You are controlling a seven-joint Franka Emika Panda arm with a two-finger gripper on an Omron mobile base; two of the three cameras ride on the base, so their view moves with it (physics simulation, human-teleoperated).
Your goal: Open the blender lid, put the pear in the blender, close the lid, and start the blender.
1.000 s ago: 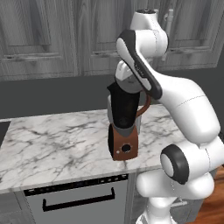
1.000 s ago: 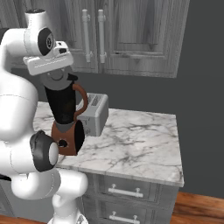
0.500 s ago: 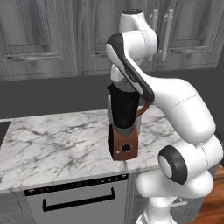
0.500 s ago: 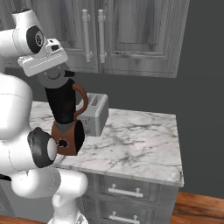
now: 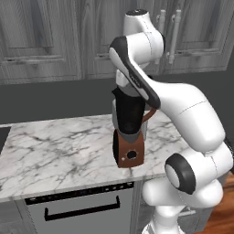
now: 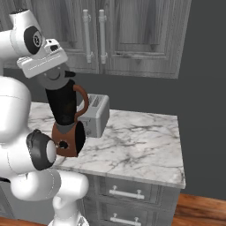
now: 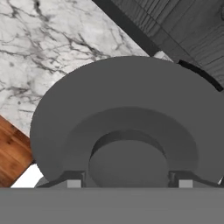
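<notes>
The blender (image 5: 128, 119) (image 6: 64, 113) stands on the marble counter near its front edge, with a dark jar, a brown handle and a reddish-brown base with a black knob. Just over the jar's top, the blender lid (image 6: 55, 78) (image 7: 127, 109) is held tilted. My gripper (image 6: 54, 73) (image 7: 129, 179) is shut on the lid's raised central knob, and a fingertip shows on either side of it in the hand view. The pear is out of view.
A silver toaster (image 6: 95, 114) stands right behind the blender. The marble counter (image 5: 50, 151) (image 6: 141, 141) stretches away on both sides and ends at a right edge (image 6: 181, 154). Grey wall cabinets (image 6: 128, 35) hang above. An oven front with a black handle (image 5: 82, 212) sits below the counter.
The arm's upper links have swung left in the left base view while the hand stays over the jar, still holding the lid. The blender has not moved.
</notes>
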